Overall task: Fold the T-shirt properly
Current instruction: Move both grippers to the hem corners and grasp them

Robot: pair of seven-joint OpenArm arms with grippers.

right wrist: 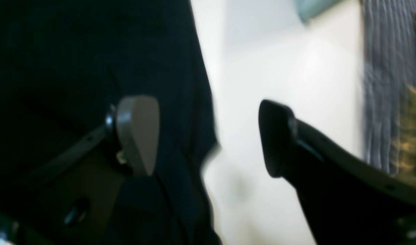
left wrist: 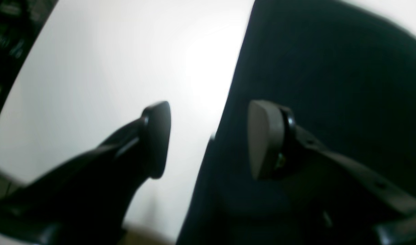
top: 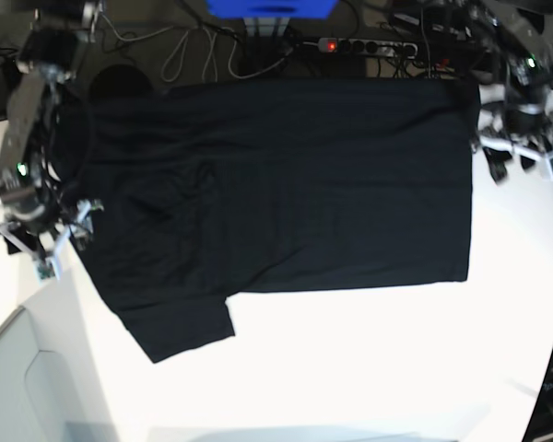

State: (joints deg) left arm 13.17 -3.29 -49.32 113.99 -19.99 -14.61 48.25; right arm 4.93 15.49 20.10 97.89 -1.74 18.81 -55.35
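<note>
The black T-shirt (top: pixel 276 198) is spread flat, plain side up, across the white table (top: pixel 369 359), flanked at opposite ends by the left gripper (left wrist: pixel 208 139) and right gripper (right wrist: pixel 208 136), both empty, the left partly open and the right open.

The T-shirt (top: pixel 286 184) shows plain black on a white table (top: pixel 369 368), beside blue-grey striped cloth (right wrist: pixel 384 85).

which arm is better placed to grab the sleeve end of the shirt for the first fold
The right one. Its open claw sits at the T-shirt edge just above the lower sleeve. The left claw, partly open, is at the hem end, far from either sleeve.
</note>
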